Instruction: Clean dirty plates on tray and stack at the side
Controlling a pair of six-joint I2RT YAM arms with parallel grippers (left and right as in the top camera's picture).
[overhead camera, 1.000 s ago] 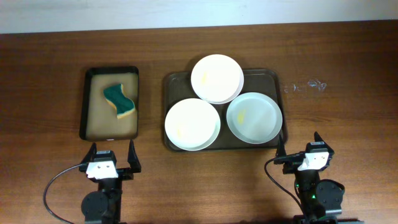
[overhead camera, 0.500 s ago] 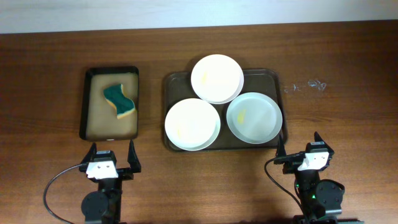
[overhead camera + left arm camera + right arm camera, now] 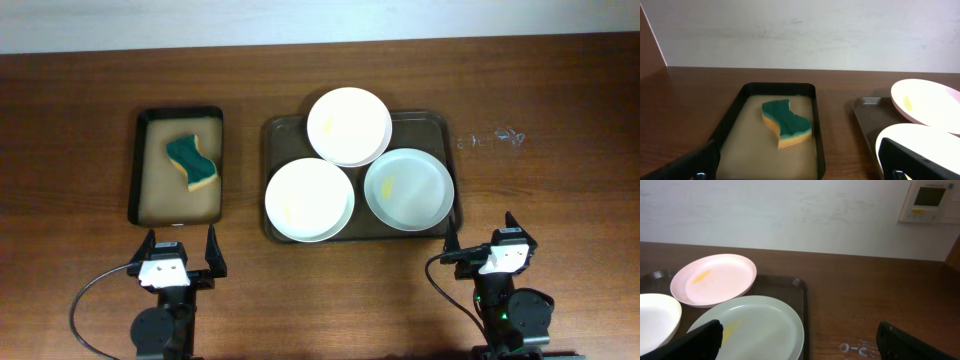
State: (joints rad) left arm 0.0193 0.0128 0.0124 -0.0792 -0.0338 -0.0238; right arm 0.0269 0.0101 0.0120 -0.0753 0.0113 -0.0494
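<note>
**A:** Overhead view: where are the three round white shallow plates (image 3: 309, 199) with yellow smears?

**B:** All lie on the large dark brown-grey rectangular tray (image 3: 432, 125), touching each other. The left pincer (image 3: 181, 240) and the right pincer (image 3: 481, 232) stand wide open, empty, at the near edge of the table (image 3: 560, 200).

**A:** What may go wrong?

**B:** I think lifting one plate could drag its neighbour, and the far one overhangs the rim.
</note>
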